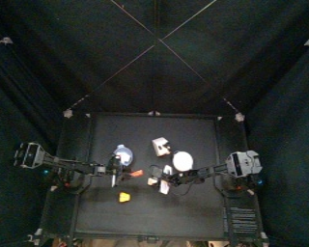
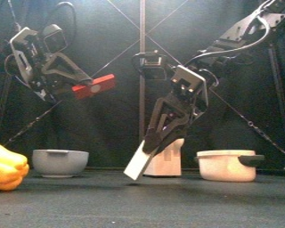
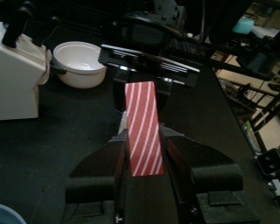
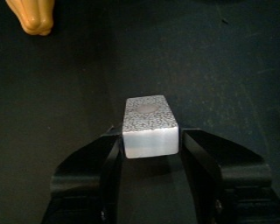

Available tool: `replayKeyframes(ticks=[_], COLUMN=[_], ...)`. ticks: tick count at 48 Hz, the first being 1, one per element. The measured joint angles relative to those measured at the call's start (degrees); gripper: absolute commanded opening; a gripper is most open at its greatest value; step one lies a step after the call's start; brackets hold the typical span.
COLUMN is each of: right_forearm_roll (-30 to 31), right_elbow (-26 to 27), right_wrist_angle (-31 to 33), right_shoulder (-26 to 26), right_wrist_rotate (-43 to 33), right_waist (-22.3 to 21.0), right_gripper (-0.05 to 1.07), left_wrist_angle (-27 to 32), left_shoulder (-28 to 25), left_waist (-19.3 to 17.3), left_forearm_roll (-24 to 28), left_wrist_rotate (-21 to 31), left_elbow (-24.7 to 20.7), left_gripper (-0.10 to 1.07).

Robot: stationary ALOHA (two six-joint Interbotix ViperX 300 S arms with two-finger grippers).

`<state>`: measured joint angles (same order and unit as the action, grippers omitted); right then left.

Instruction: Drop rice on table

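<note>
The rice is a small white speckled packet [image 4: 150, 127], held between the jaws of my right gripper [image 4: 150, 140]. In the front view the packet [image 2: 138, 166] hangs tilted, its lower end just above the black table [image 2: 181, 203], in front of the beige box. In the top view the right gripper [image 1: 166, 183] is over the table's middle [image 1: 196, 207]. My left gripper [image 3: 143, 162] is shut on a red-and-white striped packet [image 3: 143, 122] and holds it high on the left in the front view [image 2: 93, 86].
A yellow pepper [image 2: 4, 166] lies at the front left. A grey bowl [image 2: 60, 162], a beige-white box [image 2: 169, 160] and a white round pot [image 2: 228, 165] stand behind in a row. The pepper also shows in the right wrist view [image 4: 35, 16].
</note>
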<state>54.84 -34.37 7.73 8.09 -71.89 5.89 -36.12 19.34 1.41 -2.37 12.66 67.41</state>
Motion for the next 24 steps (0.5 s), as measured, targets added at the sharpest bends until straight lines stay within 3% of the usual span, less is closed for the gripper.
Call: replayKeyframes(ticks=[9,24], right_forearm_roll=[-1.05,-1.23], right_elbow=[0.0,0.0], right_wrist_angle=[3.6,7.73], right_shoulder=[0.0,0.0], right_wrist_rotate=[0.0,0.0], right_waist=[0.35,2.2], right_gripper=[1.03,1.04], left_wrist_angle=[0.09,0.09], left_shoulder=[0.0,0.0], left_waist=[-0.09,-0.09], left_forearm_roll=[0.0,0.0], left_wrist_rotate=[0.0,0.0], left_elbow=[0.09,0.09], left_gripper=[0.49,0.49])
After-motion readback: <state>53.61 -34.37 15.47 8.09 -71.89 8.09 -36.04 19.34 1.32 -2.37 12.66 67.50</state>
